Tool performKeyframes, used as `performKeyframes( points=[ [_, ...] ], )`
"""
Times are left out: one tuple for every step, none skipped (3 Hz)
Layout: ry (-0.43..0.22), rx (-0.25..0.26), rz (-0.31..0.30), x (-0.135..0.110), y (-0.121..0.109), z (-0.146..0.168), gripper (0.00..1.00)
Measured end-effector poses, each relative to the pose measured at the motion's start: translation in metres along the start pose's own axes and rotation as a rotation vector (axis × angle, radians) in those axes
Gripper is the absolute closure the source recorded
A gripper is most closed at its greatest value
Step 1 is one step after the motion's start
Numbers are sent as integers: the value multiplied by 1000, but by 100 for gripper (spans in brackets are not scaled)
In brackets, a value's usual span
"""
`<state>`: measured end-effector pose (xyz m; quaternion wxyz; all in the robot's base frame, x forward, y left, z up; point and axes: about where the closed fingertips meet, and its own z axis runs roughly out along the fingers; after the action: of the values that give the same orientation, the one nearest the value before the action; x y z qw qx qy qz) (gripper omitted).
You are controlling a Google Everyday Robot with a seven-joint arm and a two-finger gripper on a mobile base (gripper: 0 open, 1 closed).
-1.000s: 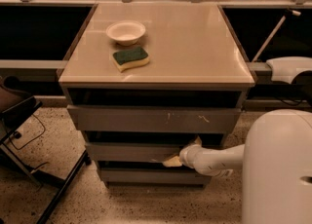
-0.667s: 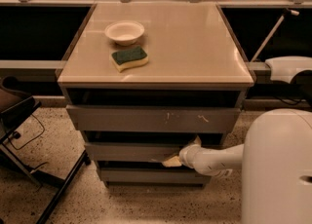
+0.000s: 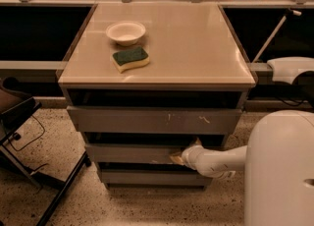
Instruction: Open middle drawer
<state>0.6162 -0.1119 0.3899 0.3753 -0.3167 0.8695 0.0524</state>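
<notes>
Pincer (image 3: 177,158) is closing over right upper edge of middle drawer (image 3: 127,153).

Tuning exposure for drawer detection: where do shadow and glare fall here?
Camera view: warm light, with a soft sheen on the tabletop; deep shadow fills the recesses below it; the hand, at the middle drawer front right of centre, is lit.

Speckled terrazzo floor (image 3: 147,205), beige-topped grey cabinet (image 3: 196,48), dark recesses (image 3: 39,33) behind, black stand legs (image 3: 64,189) (at left), warm light.
</notes>
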Motion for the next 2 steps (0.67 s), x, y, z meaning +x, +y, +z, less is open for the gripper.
performKeyframes(
  points=[
    [0,0,0,-8,-3,-5,65],
    [0,0,0,-15,-5,-10,89]
  ],
)
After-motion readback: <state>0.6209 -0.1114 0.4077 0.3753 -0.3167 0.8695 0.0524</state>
